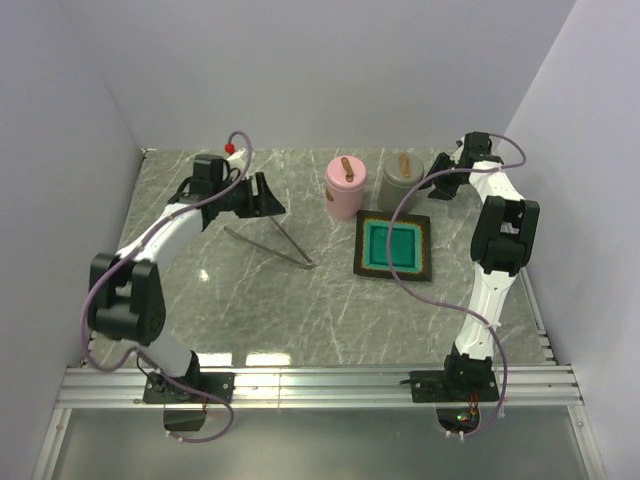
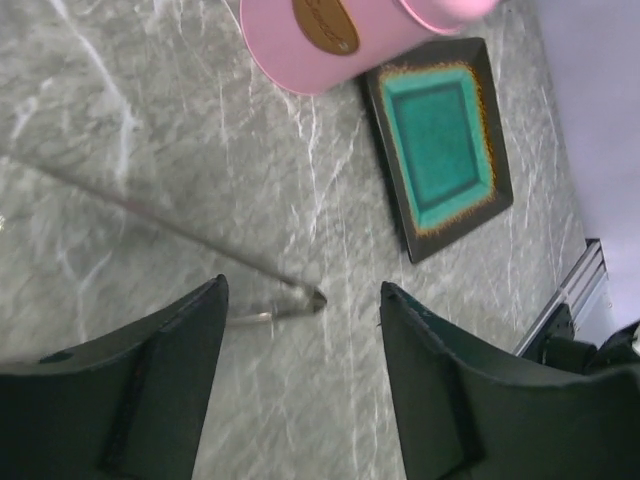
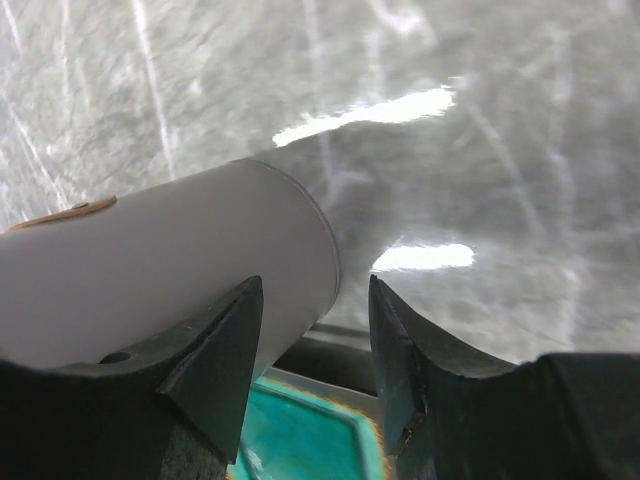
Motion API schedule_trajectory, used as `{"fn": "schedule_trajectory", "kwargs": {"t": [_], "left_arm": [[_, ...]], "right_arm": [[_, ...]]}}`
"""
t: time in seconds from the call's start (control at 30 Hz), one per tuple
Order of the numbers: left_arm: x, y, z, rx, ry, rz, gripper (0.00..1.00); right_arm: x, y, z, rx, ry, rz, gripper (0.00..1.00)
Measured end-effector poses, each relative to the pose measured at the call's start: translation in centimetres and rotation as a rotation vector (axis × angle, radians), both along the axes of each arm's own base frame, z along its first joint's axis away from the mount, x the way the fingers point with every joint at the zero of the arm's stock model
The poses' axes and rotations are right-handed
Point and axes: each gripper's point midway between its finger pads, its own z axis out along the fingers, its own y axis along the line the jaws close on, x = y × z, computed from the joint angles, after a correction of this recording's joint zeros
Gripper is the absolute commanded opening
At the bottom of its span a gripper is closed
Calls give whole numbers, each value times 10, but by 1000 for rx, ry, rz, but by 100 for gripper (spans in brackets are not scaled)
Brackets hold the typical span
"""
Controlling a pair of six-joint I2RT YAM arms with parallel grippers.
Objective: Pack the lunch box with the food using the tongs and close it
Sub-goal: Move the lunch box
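The silver tongs [image 1: 285, 248] lie flat on the marble table in a narrow V, joined end [image 2: 312, 298] toward the tray. My left gripper [image 1: 262, 196] hovers over their spread ends. In the left wrist view it [image 2: 302, 290] stands open, with the joined tip showing on the table between its fingertips and nothing gripped. My right gripper [image 1: 438, 188] is at the back right beside the grey canister [image 1: 403, 178]. It [image 3: 313, 285] is open with nothing between its fingers, the canister [image 3: 170, 280] just left of them. No food is in view. I cannot tell which container is the lunch box.
A pink lidded canister [image 1: 345, 187] stands next to the grey one, each with a brown handle on top. A black square tray with teal inside [image 1: 392, 246] lies in front of them. Walls close in the table on three sides, with a metal rail [image 1: 320, 385] along the near edge.
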Motion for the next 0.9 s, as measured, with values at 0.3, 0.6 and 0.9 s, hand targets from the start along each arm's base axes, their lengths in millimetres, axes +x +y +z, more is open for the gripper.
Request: {"fn": "schedule_trajectory", "kwargs": {"t": [0.3,0.6,0.9], "left_arm": [[52,-50,-44,-17,66,-32,63],[50,-60,-42,-17,49,-44,70],[32,-21,51,-19,-181,30,93]], "right_arm": [[0,34,-10,40,14,82,54],[-3,31,-3,47,-3,105,54],[-44,-1,105,-49,-197,138,51]]}}
